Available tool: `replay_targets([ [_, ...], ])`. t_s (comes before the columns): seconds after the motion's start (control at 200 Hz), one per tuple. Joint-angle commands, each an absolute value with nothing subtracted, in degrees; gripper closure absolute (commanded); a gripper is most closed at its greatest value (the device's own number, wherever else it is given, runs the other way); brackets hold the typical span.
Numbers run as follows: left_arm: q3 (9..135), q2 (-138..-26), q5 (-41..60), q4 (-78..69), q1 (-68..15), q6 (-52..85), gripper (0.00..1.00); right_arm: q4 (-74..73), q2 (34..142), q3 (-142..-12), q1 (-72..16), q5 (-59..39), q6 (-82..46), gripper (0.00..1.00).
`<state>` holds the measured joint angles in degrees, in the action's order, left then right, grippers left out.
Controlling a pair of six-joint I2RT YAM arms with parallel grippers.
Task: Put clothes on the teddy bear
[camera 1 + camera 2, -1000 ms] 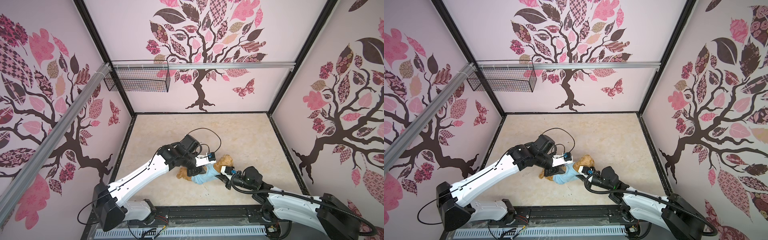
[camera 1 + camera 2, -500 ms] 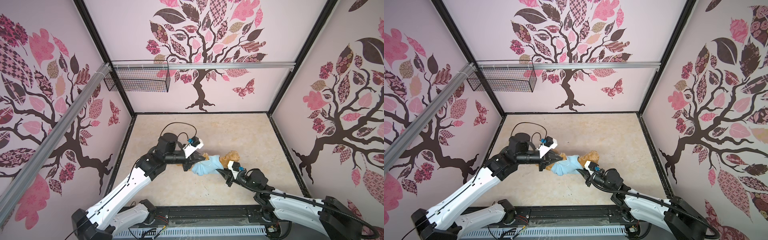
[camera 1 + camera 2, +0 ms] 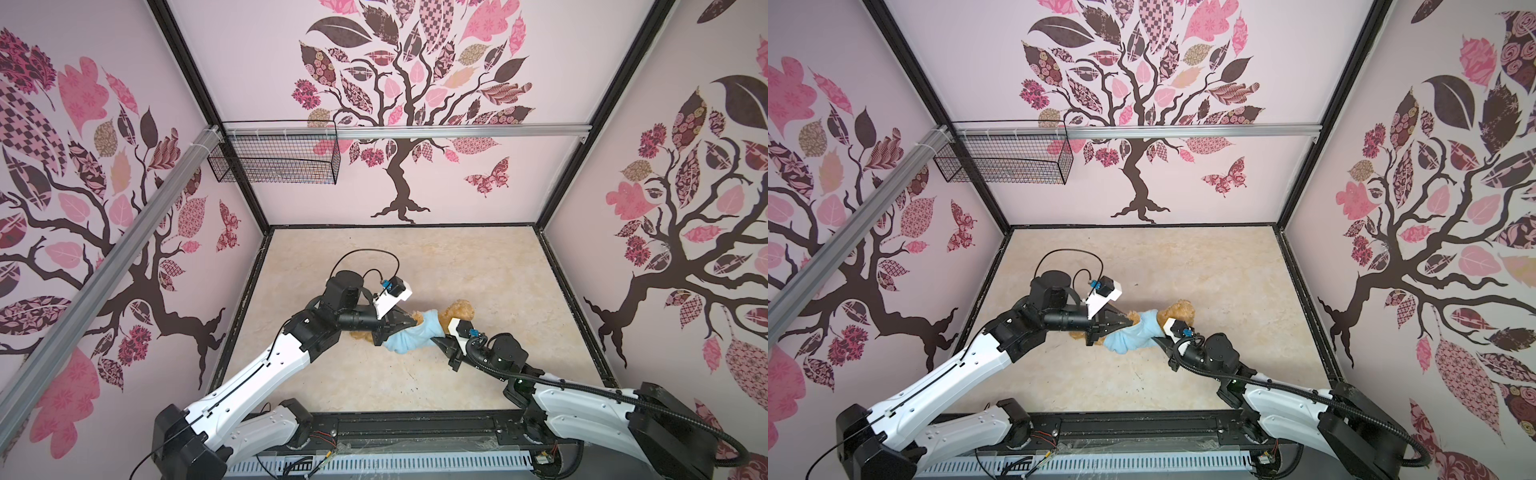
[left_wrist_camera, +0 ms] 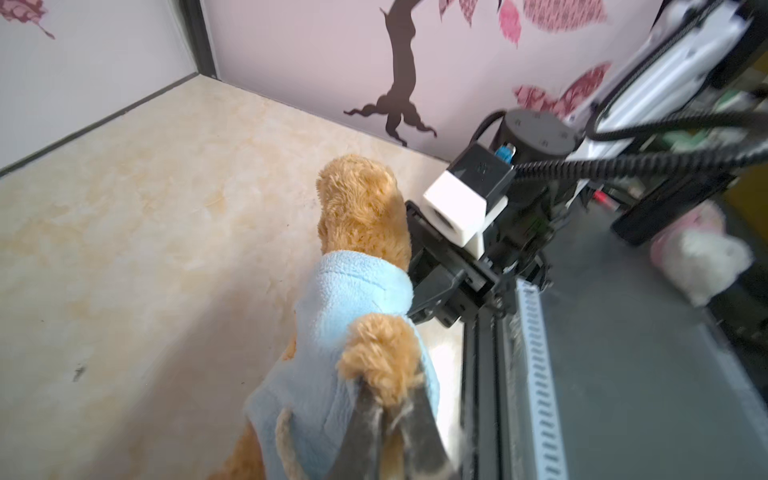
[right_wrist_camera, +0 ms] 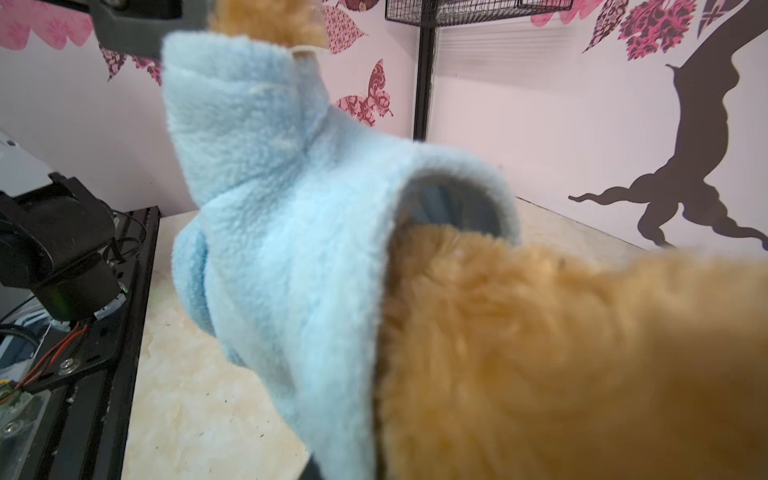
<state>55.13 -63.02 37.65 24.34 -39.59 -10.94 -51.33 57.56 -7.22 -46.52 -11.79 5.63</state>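
Both left pincer (image 4: 390, 395) and right pincer (image 3: 440, 340) still hold teddy bear (image 3: 459, 311).

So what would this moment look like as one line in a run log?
left gripper: shut on teddy bear paw poking from sleeve | right gripper: at bear, jaws hidden | light-blue shirt: on torso

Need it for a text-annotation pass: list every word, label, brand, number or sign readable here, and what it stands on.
None readable. The teddy bear, its light-blue shirt, the wall decals and the floor show no lettering; any marking on the black wrist-camera housing is too small to tell.
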Motion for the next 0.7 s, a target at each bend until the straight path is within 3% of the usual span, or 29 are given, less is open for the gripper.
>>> replay_targets([
  [0.0, 59.4, -63.6, 36.4, 33.9, -40.1, -21.3, 0.74, -46.6, 57.0, -8.8, -46.2, -13.7, 10.1, 0.92],
  [0.26, 63.5, -66.0, 33.6, 39.0, -40.2, -23.5, 0.53, -47.2, 56.3, -8.7, -46.2, -16.8, 11.4, 0.92],
  [0.695, 66.9, -72.0, 31.0, 40.4, -43.3, -24.1, 0.54, -47.9, 56.2, -8.5, -46.2, -17.6, 10.9, 0.92],
])
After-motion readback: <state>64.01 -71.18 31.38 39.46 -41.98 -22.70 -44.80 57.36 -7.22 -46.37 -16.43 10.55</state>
